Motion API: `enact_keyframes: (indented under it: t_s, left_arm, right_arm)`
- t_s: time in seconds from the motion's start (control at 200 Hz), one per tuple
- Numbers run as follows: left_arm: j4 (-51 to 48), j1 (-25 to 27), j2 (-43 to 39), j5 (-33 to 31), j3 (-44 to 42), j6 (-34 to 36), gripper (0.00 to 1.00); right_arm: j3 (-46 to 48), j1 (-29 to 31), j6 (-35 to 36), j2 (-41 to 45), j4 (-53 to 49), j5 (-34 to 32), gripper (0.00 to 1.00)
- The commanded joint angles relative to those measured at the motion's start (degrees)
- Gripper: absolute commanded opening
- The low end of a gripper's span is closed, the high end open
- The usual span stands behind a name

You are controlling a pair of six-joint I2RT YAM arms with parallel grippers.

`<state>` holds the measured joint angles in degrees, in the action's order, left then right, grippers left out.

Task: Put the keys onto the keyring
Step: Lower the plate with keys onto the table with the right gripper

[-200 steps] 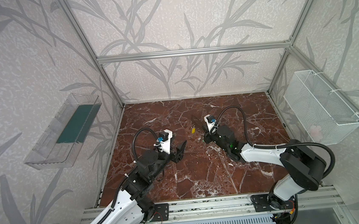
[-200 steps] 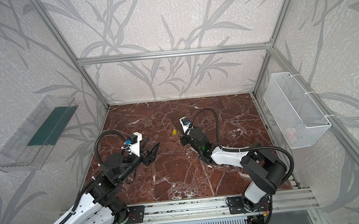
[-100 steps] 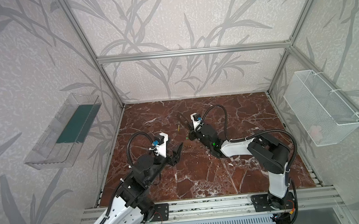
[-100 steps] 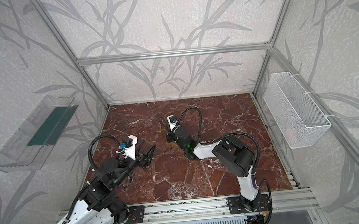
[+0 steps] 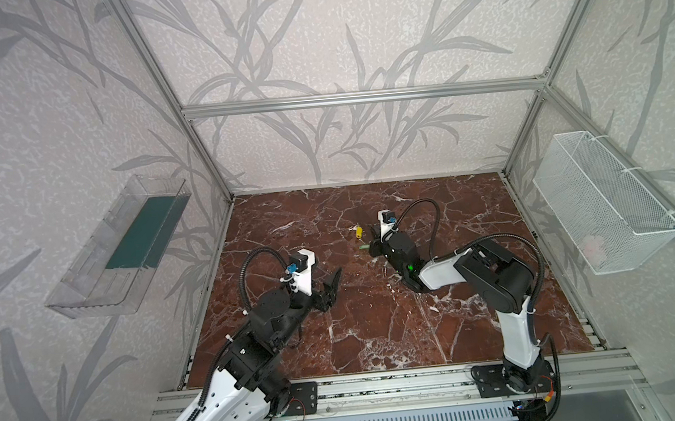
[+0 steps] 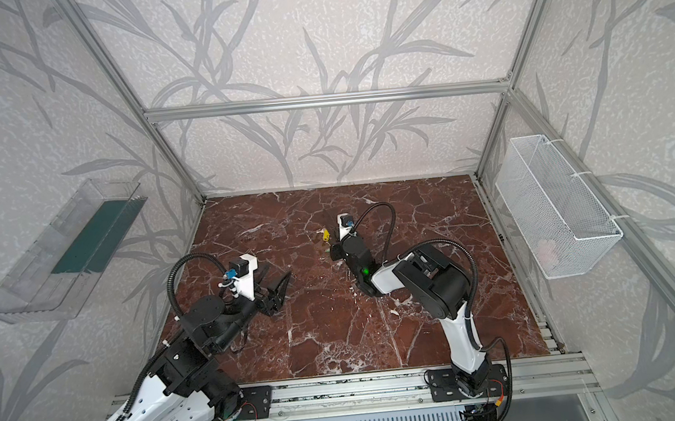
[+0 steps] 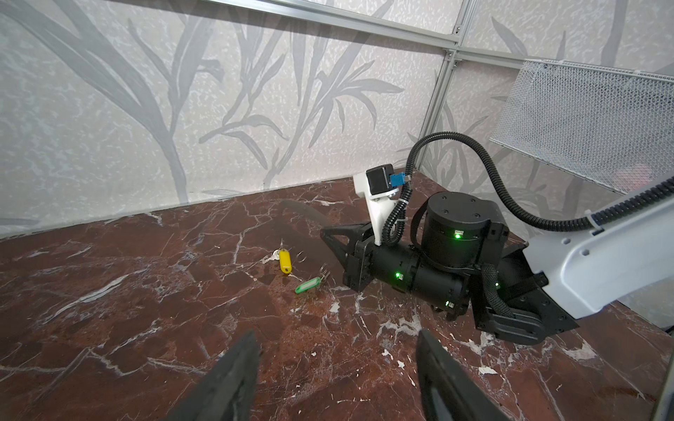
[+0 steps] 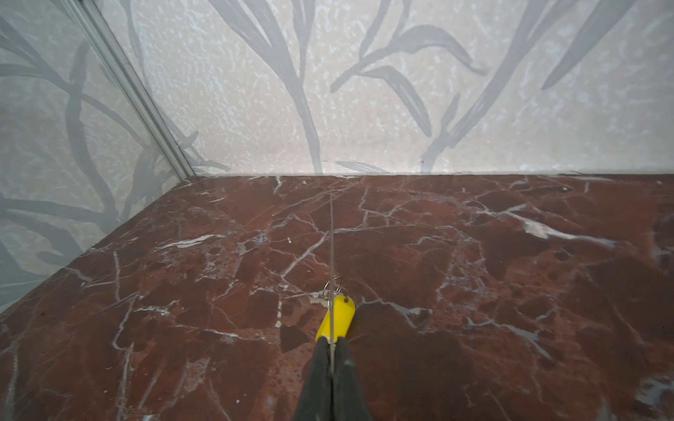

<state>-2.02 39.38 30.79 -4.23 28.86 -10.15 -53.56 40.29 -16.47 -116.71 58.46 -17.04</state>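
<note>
Table [image 5: 380, 332]: a red-brown marble surface with white veins is carrying both keys near its middle, a little toward the back wall.

Right end effector [image 8: 331, 340]: it is pressing its two black fingers tight together on the keyring. In both top views it is reaching in low from the right to the middle of the table.

Keyring [image 8: 331, 237]: it is showing only as a thin grey metal edge in the right wrist view, running straight out from between the closed fingers. Its edge is crossing in front of the yellow tag. Whether it is touching that tag cannot be told.

Yellow-tagged key [image 7: 285, 260]: it is lying flat on the table just ahead of the right end effector's tip. Its silvery blade and a small split ring [image 8: 337, 282] are showing at the tag's far end.

Green-tagged key [image 7: 308, 285]: it is lying on the table just beside the yellow-tagged key, apart from it and close to the right end effector's fingers.

Left end effector [image 7: 337, 335]: it is holding its two black fingers wide apart with nothing between them. It is hovering over the left part of the table, pointing toward the keys and well apart from them.

Wire basket [image 5: 575, 182]: it is hanging on the right wall.

Clear tray [image 5: 122, 247]: it is hanging on the left wall.
</note>
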Motion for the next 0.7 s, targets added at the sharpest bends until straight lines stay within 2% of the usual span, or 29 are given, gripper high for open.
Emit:
enact_keyframes:
  t_s: [0.0, 0.695]
  left_arm:
    - [1.66, 0.18, 1.15, -0.54, 0.1, -1.22, 0.69]
    - [4.48, 0.22, 6.49, 0.05, 1.39, -2.8, 0.69]
  right_arm:
    - [1.46, -1.71, -0.52, 1.81, 4.29, -0.14, 0.0]
    - [5.3, -13.44, -3.33, 1.86, 2.76, 4.74, 0.0]
